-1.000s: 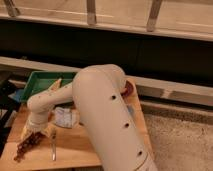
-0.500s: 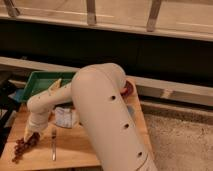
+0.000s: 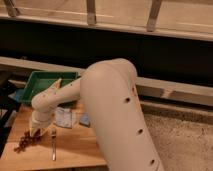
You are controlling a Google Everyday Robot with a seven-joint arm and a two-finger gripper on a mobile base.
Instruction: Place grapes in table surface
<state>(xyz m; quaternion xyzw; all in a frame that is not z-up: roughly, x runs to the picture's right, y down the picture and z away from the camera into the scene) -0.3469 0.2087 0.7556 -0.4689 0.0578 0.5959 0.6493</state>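
While poised at lower left of the frame, clenched: cream two-finger claw (image 3: 35, 131), nipping, by the look of it, the upper end of the elongated bunch of small dark red-purple grapes (image 3: 25, 143). Bunch lying slantwise on the light brown wooden plank table surface (image 3: 75, 147), close to its left edge, lower end toward the bottom-left corner.

Step in hand, as judged: taking hold of the fruit, placing not yet done. Next move: lift gently so no berries tear off, carry to bare planks, lower, let go.

Just right of the bunch, apart from it: slim silver metal fork (image 3: 53, 145). Further up and right: flat white packet (image 3: 64, 117), then small blue item (image 3: 84, 120). At upper left: green rectangular tray (image 3: 35, 82). Across the centre: bulky cream robot arm (image 3: 117, 110).

No brand, label or writing readable anywhere.
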